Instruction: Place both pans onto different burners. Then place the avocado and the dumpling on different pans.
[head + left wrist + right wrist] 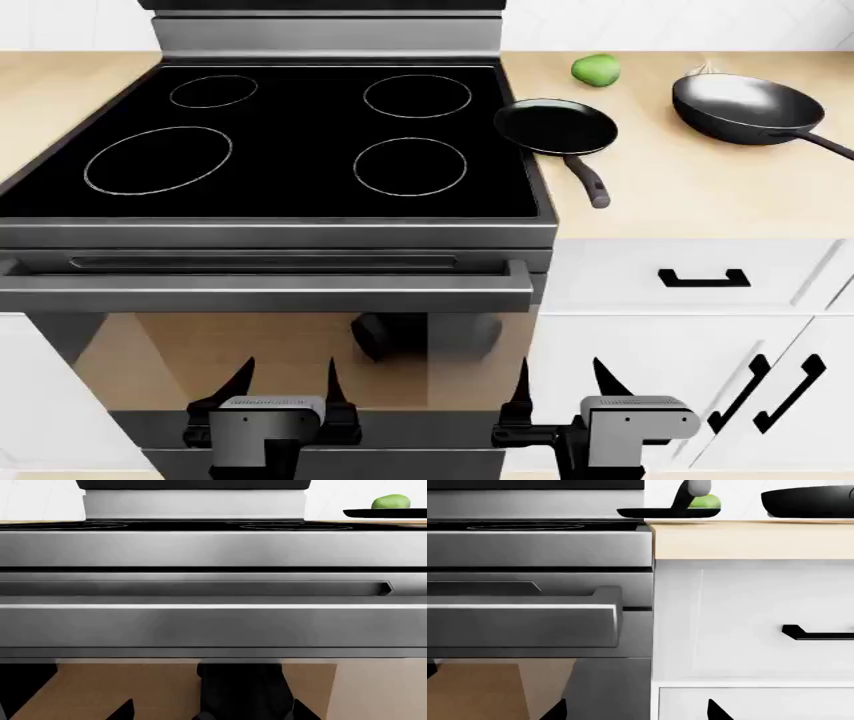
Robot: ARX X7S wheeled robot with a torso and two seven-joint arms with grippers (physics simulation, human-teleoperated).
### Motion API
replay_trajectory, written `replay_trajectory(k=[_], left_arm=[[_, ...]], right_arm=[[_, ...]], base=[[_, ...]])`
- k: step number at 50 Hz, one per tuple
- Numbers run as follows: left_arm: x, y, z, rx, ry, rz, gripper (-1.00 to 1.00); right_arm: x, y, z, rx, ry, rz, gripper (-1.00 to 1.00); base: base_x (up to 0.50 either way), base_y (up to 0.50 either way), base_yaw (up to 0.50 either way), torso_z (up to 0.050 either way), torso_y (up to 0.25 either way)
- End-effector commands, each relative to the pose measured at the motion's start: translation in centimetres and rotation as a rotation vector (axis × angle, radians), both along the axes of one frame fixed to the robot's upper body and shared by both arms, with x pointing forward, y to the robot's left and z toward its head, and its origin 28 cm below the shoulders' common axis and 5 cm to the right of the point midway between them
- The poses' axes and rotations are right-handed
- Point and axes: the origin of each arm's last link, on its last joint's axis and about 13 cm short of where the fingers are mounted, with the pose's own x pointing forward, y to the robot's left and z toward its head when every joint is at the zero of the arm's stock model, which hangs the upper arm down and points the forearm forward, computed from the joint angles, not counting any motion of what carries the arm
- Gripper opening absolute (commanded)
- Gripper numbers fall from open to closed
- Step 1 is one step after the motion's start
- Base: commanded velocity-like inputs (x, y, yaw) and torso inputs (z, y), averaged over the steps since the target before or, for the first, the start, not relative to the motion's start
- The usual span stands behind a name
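The small flat black pan (557,126) lies on the wooden counter just right of the cooktop, its handle pointing toward me. Farther right sits the larger glossy pan (747,108). The green avocado (595,69) rests behind the small pan. A cream bit that may be the dumpling (703,70) peeks out behind the larger pan's rim. Four white-ringed burners (411,165) are bare. My left gripper (284,385) and right gripper (565,380) hang low before the oven door, both open and empty. The right wrist view shows the small pan (660,513), avocado (707,501) and larger pan (807,501) edge-on.
The oven door handle (267,288) juts out above both grippers. White drawers with black pulls (703,278) stand to the right of the oven. A steel back panel (327,32) rises behind the cooktop. The left wrist view faces the oven front (200,625).
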Motion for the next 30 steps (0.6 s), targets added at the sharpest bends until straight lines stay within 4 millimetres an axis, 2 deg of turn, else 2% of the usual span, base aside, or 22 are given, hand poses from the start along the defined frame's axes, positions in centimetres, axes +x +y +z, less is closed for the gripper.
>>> replay_trajectory(k=[1,15,30], left_arm=[[0.0,0.1,-0.2,0.036,-0.014,0.007,1.00],[-0.1,-0.1,-0.8,0.083,-0.030,-0.019,1.00],[-0.2,-0.2,-1.3,0.096,-0.003,-0.022,1.00]], right_arm=[[0.0,0.1,-0.2,-0.011,0.011,0.000,1.00],[0.7,-0.1,-0.9,-0.078,0.047,-0.078,1.00],[0.6,-0.2,-1.6,-0.082,0.044,-0.082,1.00]], base=[[0.00,0.00,0.00,0.000,0.000],[0.00,0.00,0.00,0.002,0.000],[0.00,0.00,0.00,0.049,0.000]])
